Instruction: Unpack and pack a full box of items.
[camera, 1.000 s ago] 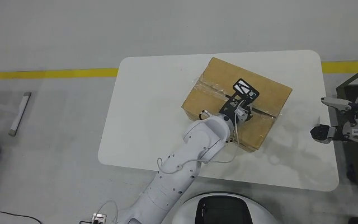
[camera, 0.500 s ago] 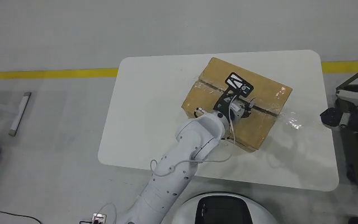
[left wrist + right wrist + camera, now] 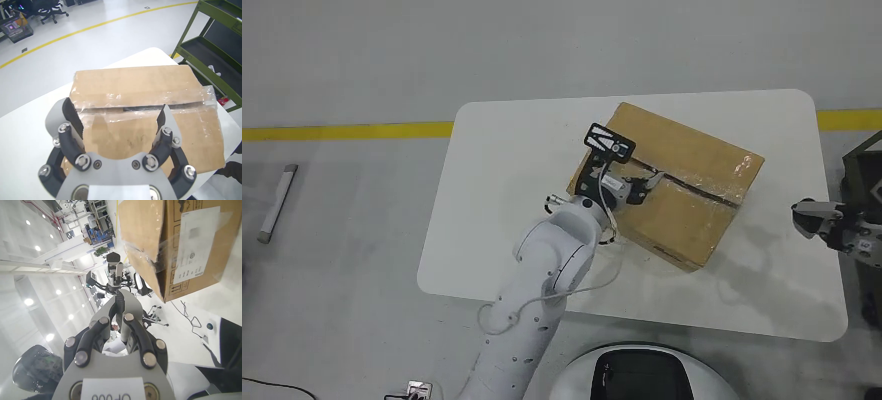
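Resting on a white rounded table by a yellow floor line, the taped brown cardboard box hides its inside; left gripper spread wide, right gripper pinched together.

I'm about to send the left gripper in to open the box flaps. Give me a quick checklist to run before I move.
1. Left gripper open: ok, jaws spread wide above the box.
2. Left gripper lined up with the seam: ok, it hovers over it.
3. Clear tape cut through: cannot tell; a dark gap shows along the seam, but wrinkled tape lies across it.
4. Flaps lifted: not ok, both lie flat.
5. Right gripper out of the way: ok, shut and apart from the box.
6. Box fully on the table: ok.
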{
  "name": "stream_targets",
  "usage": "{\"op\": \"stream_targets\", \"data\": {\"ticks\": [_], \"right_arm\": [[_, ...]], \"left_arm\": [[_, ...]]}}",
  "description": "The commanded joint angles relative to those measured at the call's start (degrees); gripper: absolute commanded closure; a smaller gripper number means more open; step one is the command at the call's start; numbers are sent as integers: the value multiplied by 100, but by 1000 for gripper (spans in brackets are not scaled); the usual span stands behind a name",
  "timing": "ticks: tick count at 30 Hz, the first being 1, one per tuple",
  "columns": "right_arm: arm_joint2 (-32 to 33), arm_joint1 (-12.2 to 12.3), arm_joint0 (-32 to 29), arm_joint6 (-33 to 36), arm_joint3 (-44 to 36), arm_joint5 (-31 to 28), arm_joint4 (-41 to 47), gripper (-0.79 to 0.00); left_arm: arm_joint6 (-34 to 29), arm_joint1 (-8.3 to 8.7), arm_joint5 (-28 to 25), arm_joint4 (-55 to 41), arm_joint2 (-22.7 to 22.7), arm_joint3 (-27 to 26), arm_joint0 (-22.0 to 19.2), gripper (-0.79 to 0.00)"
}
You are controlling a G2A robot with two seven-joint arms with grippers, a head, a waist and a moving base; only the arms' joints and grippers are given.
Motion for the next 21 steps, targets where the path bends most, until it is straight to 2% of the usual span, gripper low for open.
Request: {"op": "stream_targets", "data": {"ticks": [1, 11, 17, 20, 21], "right_arm": [[-199, -9, 45, -77, 175, -158, -236, 0], [-1060, -2, 630, -789, 591, -470, -1192, 0], [-1622, 11, 943, -1163, 555, -423, -2095, 0], [-1784, -11, 1016, -1467, 544, -449, -2245, 0], [-1808, -19, 1004, -1566, 526, -450, -2285, 0]], "left_arm": [[-30, 30, -7, 58, -142, -123, 91, -785], [-125, 115, 68, 335, -493, -534, 350, -785], [-164, 157, 85, 642, -616, -525, 397, -785], [-143, 184, 123, 939, -692, -483, 410, -785], [-122, 194, 127, 1058, -717, -478, 414, -665]]}}
